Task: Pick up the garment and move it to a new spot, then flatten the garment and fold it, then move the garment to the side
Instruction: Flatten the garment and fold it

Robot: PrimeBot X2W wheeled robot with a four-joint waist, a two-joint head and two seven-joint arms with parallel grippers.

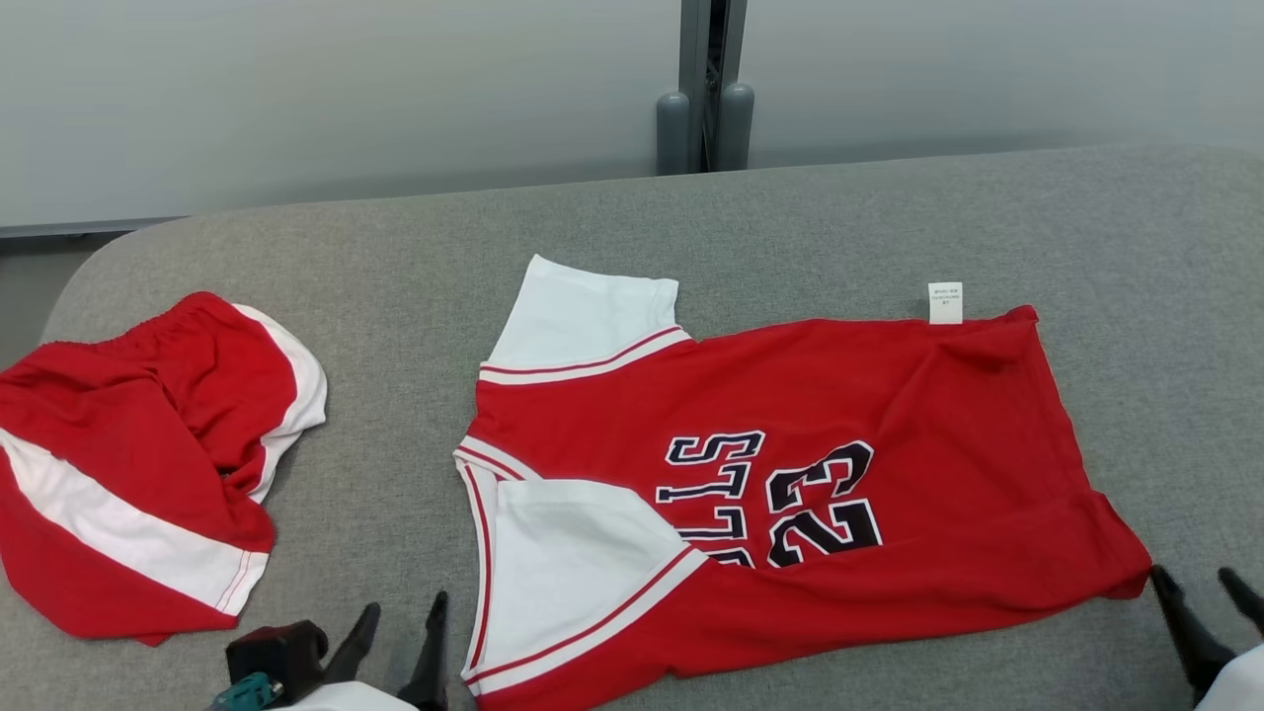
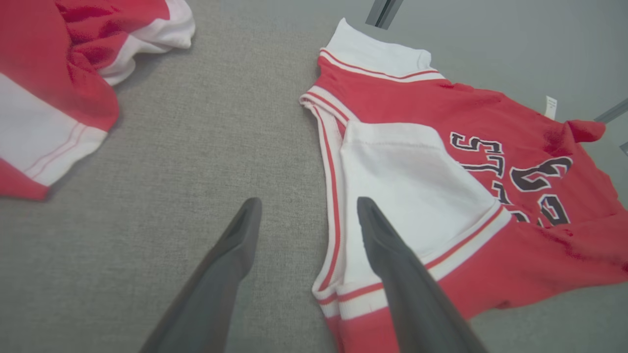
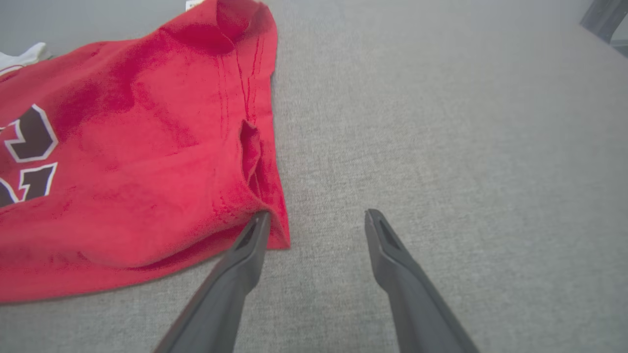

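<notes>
Evidently the fold is partway made: the jersey (image 1: 790, 474) lies sideways in the middle of the grey worktop (image 1: 889, 217), neck end toward the robot's left and hem toward its right. The near white sleeve (image 1: 573, 563) is turned in over the printed front, while the far sleeve (image 1: 583, 316) pokes out beyond the jersey's far edge. The left hand (image 1: 405, 602) sits just off the jersey's near neck-end corner, fingers spread and holding nothing. In its wrist view one finger lies over the striped trim, though I cannot tell whether it touches the cloth. The right hand (image 1: 1193, 573) stands at the jersey's near hem corner, likewise spread and empty, one fingertip right at the cloth's edge. A pair of red and white shorts (image 1: 148, 464) lies well apart beyond the jersey's neck end and should be left alone. To my eye the step in hand is the matching fold of the far side. Doing it well means both hands reaching to the jersey's far edge, the left pinching by the far sleeve's seam and the right by the care label (image 1: 945, 302). They should lift low and together, then lay that edge toward the jersey's middle. The hem is rumpled at its near corner, and smoothing it first would keep the crease straight.
</notes>
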